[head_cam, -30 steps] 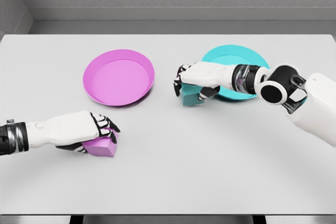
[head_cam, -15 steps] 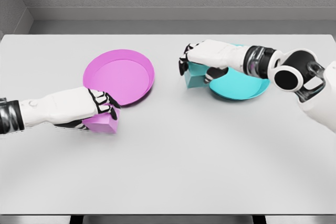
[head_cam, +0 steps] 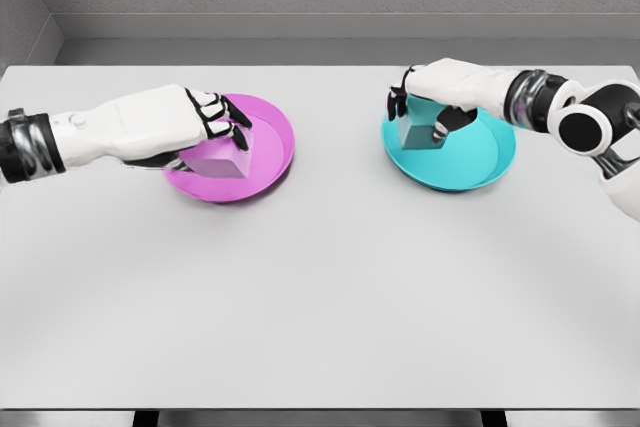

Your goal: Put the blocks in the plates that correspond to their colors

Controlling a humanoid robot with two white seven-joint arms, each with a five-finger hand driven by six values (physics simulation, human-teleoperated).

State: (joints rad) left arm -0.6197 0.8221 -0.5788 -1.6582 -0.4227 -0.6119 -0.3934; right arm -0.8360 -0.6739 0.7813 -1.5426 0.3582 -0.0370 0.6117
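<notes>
Grey counter (head_cam: 320, 307), bare in front. Left hand (head_cam: 190, 127), fingers clamped on square pink block (head_cam: 222, 160), over round pink plate (head_cam: 262, 162). Right hand (head_cam: 432, 97) grips teal block (head_cam: 421, 133) above round teal plate (head_cam: 470, 162). Risk: early release near a rim could tip a block out.

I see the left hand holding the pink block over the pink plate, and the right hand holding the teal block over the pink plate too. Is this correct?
Not quite. In the head view the right hand holds the teal block over the teal plate, not the pink one. The rest is right: the left hand holds the pink block over the pink plate.
</notes>
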